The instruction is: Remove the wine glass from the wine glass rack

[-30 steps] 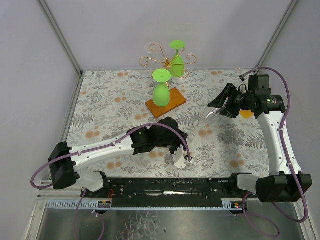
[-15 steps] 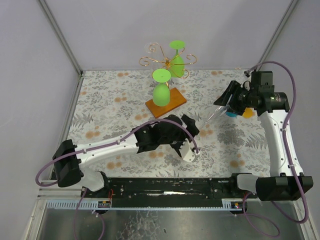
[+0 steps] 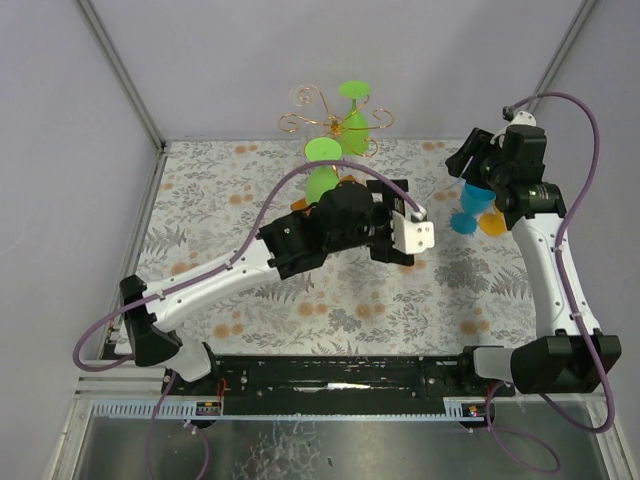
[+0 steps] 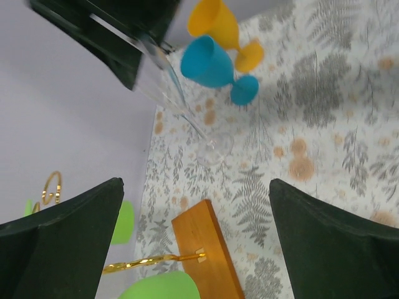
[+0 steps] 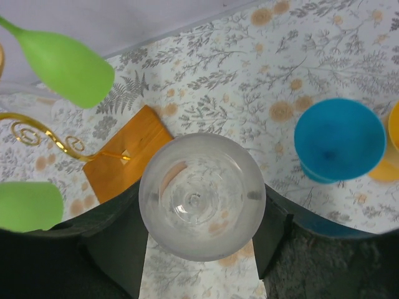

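Floral surface (image 3: 200,220) carries everything. The left tool (image 4: 194,187) sits over the middle of the surface. Its fingers are spread wide with nothing between them. In the top view its arm covers most of the rack's base.

The wine glass rack (image 4: 206,255) stands at back centre, with its orange base flat on the surface and gold scrolled wires above. A front green glass (image 3: 321,183) hangs on it bowl-down. A back green glass (image 3: 352,128) hangs the same way behind it.

The wine glass (image 5: 201,198) is clear and off the rack, to the right of it and well apart from the wires. It is tilted, with the foot pointing down-left toward the surface. Cannot tell whether the foot touches the surface. The right tool (image 5: 201,188) holds it by the bowl, one finger on each side.

Further right, a blue cup (image 3: 465,217) and a yellow cup (image 3: 491,223) stand on the surface. They are just beside each other, below the right arm.
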Controlling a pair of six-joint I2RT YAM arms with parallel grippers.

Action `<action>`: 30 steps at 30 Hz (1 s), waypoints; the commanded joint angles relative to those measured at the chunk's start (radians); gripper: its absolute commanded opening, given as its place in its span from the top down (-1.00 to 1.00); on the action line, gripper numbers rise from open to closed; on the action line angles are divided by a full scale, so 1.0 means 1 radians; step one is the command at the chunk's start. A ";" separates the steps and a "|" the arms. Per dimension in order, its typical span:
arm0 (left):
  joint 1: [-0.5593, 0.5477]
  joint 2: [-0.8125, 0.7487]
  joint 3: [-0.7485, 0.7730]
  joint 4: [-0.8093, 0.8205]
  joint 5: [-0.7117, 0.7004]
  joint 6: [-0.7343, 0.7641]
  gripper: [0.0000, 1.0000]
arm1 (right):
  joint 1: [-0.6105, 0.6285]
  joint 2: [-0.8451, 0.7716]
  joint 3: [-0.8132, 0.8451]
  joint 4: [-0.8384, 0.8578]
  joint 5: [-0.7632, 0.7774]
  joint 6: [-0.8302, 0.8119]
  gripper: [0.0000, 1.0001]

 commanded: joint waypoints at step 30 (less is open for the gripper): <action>0.526 0.084 0.513 -0.130 0.374 -1.130 -1.00 | 0.143 0.125 -0.410 0.733 0.388 -0.309 0.59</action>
